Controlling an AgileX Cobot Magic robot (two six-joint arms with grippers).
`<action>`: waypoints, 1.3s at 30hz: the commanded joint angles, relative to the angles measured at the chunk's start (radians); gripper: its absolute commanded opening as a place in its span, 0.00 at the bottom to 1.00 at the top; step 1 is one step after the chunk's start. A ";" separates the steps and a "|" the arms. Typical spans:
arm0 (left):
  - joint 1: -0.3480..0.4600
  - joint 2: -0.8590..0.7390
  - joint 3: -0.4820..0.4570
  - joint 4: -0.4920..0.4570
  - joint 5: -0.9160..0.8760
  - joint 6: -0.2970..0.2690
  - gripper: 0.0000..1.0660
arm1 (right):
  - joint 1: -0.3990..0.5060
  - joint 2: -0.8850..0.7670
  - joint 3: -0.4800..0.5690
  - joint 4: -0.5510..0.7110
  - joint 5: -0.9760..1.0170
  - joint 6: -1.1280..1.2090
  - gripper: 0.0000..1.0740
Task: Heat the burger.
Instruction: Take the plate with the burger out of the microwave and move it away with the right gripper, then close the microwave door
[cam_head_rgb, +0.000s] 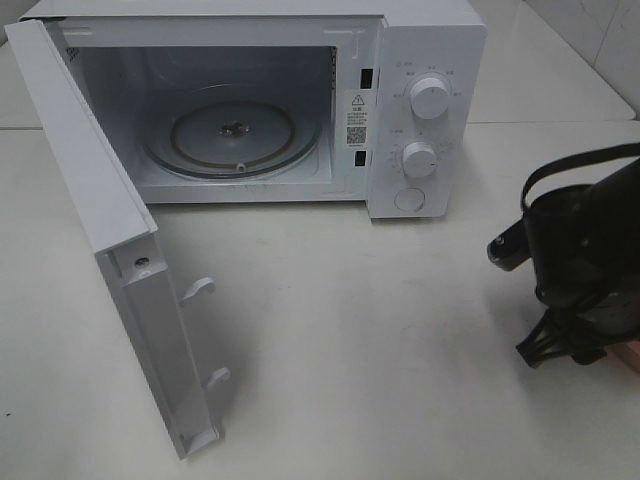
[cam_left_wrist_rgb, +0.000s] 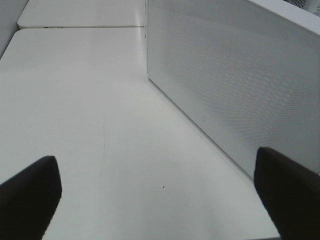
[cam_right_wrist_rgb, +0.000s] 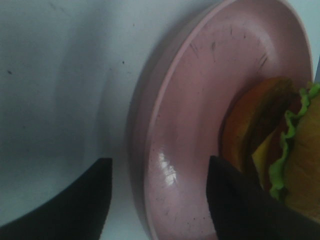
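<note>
Close-up: glossy domed burger (cam_right_wrist_rgb: 280, 150) on scuffed round pink plate (cam_right_wrist_rgb: 200, 125); right claw (cam_right_wrist_rgb: 157, 197) parted astride rim.

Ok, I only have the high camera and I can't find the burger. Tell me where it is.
Observer: The burger sits on a pink plate; the right wrist camera shows both.
Operator: Give me the right gripper's jaws.
Observer: The right gripper is open, straddling the plate's rim: one finger over the table, the other over the plate beside the burger.
Operator: Now the left one.
Observer: The left gripper is open with nothing between its fingers, over the table beside a white perforated panel.
</note>
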 joint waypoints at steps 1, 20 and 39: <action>0.004 -0.022 0.002 -0.004 -0.017 -0.008 0.95 | -0.002 -0.094 -0.001 0.056 -0.015 -0.087 0.54; 0.004 -0.022 0.002 -0.004 -0.017 -0.008 0.95 | -0.002 -0.733 -0.001 0.674 0.019 -0.804 0.78; 0.004 -0.022 0.002 -0.004 -0.017 -0.008 0.95 | -0.003 -1.192 0.001 0.916 0.251 -0.987 0.76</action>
